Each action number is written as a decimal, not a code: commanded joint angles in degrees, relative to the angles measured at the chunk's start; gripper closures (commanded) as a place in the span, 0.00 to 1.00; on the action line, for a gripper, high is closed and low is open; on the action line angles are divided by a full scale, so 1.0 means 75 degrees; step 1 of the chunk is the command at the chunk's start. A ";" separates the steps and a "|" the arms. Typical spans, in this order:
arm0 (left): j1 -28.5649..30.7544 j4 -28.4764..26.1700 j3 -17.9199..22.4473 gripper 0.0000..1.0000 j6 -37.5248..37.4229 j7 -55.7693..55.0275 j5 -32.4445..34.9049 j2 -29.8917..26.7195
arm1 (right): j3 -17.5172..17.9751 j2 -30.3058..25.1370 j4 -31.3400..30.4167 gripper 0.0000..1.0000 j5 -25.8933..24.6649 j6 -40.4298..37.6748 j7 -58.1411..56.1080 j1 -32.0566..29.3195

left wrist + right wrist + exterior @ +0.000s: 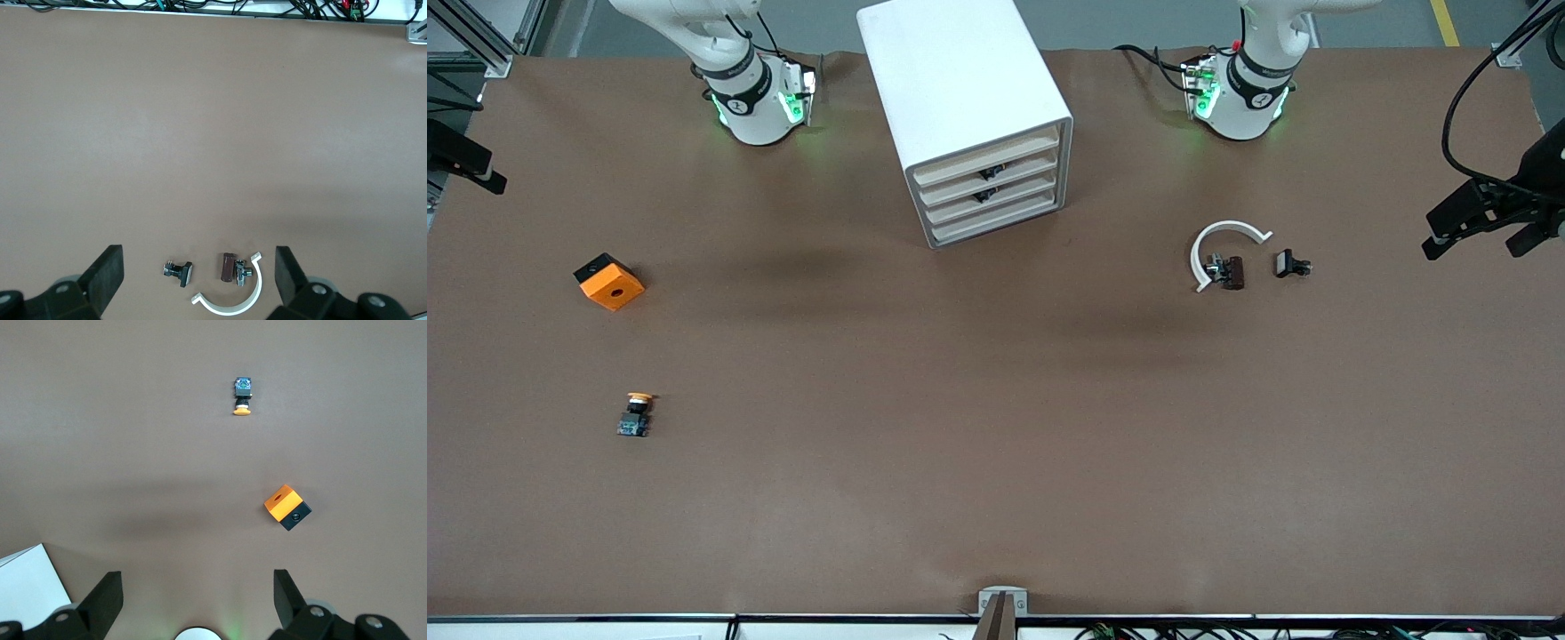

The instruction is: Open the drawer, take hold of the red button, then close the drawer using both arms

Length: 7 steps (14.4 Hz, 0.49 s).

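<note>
Opening one shut beige-fronted tray drawer (985, 182) of the tall white box cabinet (960, 98) comes first, gently, since both the left gripper (198, 275) and right gripper (198, 595) hang released, holding nothing, and no red-capped button shows.

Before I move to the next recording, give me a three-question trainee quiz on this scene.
1. True or false: all four pale beige drawers of the tall white box cabinet are shut.
2. Which lies nearer the front camera: A, the orange cube with a black side, or B, the small orange-yellow-capped push-button?
3. Fill in: the fingers of the left gripper and those of the right gripper are both ____.

Key: 1 true. 2 B. 3 open; the left gripper hangs over the white curved plastic piece, the right over bare table near the cabinet.
</note>
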 commanded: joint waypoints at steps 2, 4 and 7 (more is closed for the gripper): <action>-0.0004 0.0131 0.0006 0.00 -0.0125 -0.0091 -0.0062 0.0029 | 0.0050 -0.0166 -0.0163 0.00 -0.0078 0.0019 -0.0072 -0.0056; 0.0020 0.0143 0.0007 0.00 -0.0125 -0.0091 -0.0062 0.0029 | 0.0050 -0.0166 -0.0151 0.00 -0.0078 0.0019 -0.0072 -0.0056; 0.0043 0.0108 0.0007 0.00 -0.0137 -0.0091 -0.0085 0.0099 | 0.0050 -0.0096 -0.0081 0.00 -0.0089 0.0019 -0.0084 -0.0067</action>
